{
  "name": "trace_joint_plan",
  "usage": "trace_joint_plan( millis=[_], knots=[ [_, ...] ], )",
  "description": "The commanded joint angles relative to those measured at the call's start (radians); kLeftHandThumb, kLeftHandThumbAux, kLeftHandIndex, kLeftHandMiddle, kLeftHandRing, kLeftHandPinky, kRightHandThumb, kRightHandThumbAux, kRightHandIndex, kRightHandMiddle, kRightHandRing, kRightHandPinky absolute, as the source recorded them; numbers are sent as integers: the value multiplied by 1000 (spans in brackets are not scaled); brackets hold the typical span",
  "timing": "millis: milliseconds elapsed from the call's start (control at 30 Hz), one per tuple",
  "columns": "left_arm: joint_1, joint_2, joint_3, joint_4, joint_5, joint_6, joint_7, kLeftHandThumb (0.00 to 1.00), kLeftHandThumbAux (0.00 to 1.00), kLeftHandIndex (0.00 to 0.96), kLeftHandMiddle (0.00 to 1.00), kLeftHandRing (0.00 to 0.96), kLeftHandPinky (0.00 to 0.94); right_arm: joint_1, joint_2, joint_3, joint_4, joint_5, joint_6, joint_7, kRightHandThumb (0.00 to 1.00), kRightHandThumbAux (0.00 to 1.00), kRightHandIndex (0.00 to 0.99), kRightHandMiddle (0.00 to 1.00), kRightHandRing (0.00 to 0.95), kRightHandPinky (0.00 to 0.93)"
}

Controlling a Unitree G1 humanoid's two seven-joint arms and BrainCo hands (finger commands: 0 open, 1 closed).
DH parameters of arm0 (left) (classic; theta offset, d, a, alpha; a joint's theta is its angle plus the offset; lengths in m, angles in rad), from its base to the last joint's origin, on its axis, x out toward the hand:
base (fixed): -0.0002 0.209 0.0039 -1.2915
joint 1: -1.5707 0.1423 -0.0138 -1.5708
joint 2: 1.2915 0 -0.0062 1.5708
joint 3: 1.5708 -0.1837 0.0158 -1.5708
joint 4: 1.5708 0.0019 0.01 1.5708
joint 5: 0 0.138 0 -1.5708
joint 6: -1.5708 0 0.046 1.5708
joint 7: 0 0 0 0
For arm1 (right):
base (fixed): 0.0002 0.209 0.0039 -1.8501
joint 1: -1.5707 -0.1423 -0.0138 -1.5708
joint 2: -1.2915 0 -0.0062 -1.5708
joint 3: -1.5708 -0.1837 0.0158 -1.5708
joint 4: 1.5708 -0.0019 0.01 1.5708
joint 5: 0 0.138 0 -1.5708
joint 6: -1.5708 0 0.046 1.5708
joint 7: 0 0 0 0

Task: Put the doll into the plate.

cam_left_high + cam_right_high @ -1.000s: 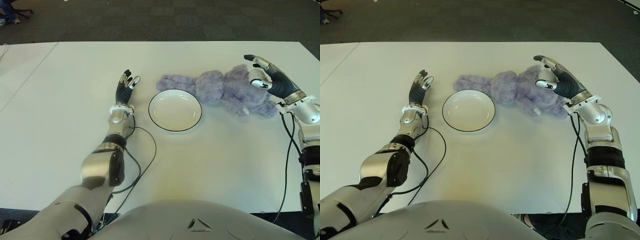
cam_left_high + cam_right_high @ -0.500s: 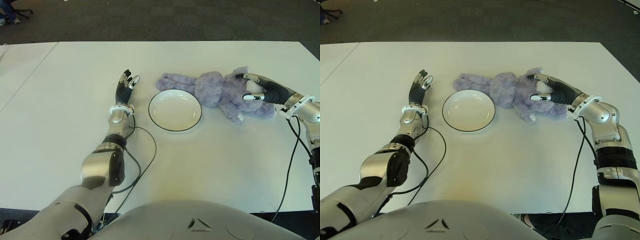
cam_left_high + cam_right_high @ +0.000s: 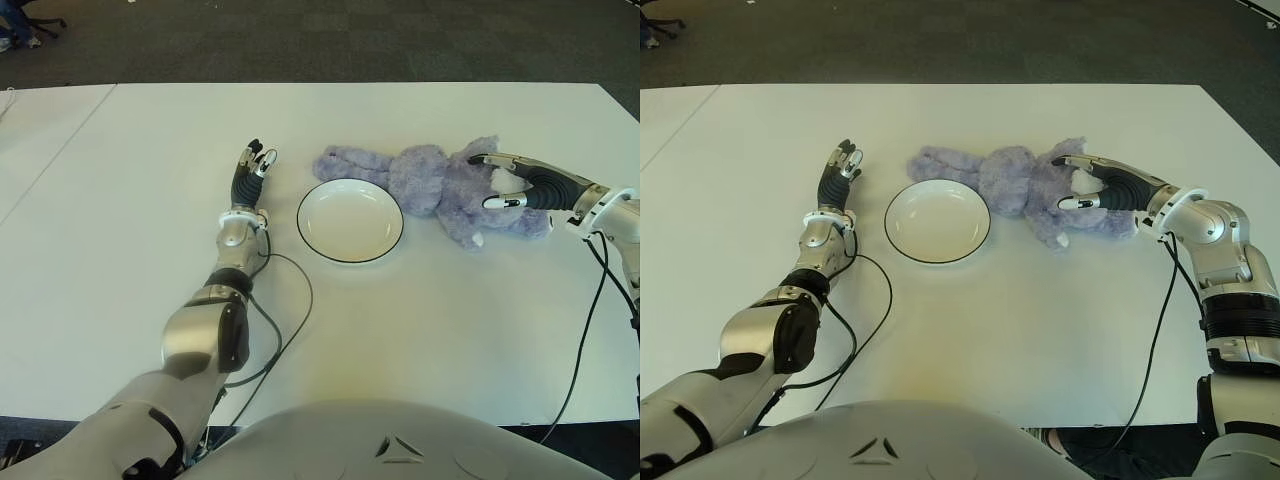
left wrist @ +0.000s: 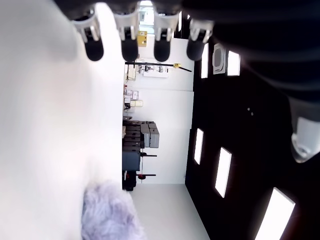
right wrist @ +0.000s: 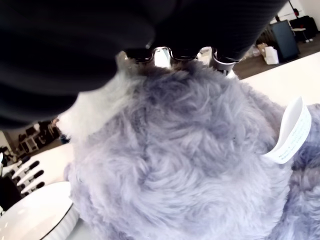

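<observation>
The purple doll (image 3: 450,185) lay on the tabletop (image 3: 420,320) at the empty plate's (image 3: 350,220) three o'clock, unlifted, the right hand (image 3: 520,182) draping parted fingers (image 3: 497,202) over it, the left hand (image 3: 250,175) idle at nine o'clock.

Both eye views look down from the head at one white bench (image 3: 400,330), offset slightly sideways. The right wrist view sits very close, sharing the fluffy lilac plush doll (image 5: 200,165) with the eye views.
</observation>
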Motion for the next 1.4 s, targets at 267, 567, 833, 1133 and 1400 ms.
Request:
trace_joint_plan(
  millis=[267,567,833,1133,1400],
  knots=[
    [205,-15,-9,125,7,112,12,0,429,0,54,31,0,102,-2,64,74,-141,-2,-100,94,288,0,0,0,0],
    [207,-15,-11,126,10,105,22,0,441,0,57,38,12,-74,36,190,487,-333,-64,-446,117,323,0,0,0,0],
    [208,-11,-27,126,31,98,36,0,432,0,53,37,13,-209,131,305,771,-432,-3,-708,143,378,0,0,0,0],
    [210,-6,-34,126,43,103,39,0,424,0,55,34,0,-239,223,368,887,-441,43,-875,229,386,0,0,0,0],
    [212,-10,-40,126,44,96,46,0,411,0,49,29,0,-249,246,385,895,-414,57,-912,242,364,0,0,0,0]
  ],
)
